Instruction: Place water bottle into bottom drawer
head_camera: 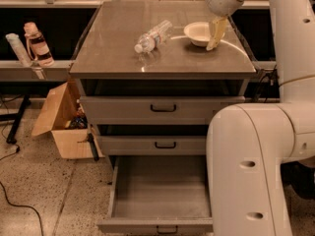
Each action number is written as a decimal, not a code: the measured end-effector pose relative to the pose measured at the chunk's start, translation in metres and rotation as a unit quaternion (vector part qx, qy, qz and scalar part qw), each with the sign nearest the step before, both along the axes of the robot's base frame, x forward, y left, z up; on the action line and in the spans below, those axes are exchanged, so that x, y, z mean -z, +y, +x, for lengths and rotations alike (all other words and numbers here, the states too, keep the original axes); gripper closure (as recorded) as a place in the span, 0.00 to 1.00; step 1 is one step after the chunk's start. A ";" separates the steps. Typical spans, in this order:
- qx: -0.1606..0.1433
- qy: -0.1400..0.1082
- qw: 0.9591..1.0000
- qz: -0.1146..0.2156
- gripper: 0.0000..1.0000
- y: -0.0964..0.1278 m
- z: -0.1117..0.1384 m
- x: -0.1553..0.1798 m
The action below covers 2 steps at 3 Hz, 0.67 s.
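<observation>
Blocked bits
Gripper (214,38) at bowl (197,32) hides its right rim; arm (246,171) covers bottom drawer (157,191) right side.

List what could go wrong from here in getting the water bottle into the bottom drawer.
1. The gripper hangs at the right edge of the bowl; swinging toward the water bottle may knock the bowl.
2. The bottle lies on its side on the cabinet top, so a nudge may roll it.
3. The bottom drawer is open, but the two upper drawers sit above its rear; the lowering bottle may strike them.
</observation>
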<state>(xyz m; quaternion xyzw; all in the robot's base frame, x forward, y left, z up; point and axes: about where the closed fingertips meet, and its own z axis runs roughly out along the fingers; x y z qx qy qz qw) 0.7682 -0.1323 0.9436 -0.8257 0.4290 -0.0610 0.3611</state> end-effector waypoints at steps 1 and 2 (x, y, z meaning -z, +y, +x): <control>-0.028 -0.007 1.000 0.000 0.00 0.023 0.009 0.011; -0.056 -0.019 0.998 -0.003 0.00 0.045 0.016 0.018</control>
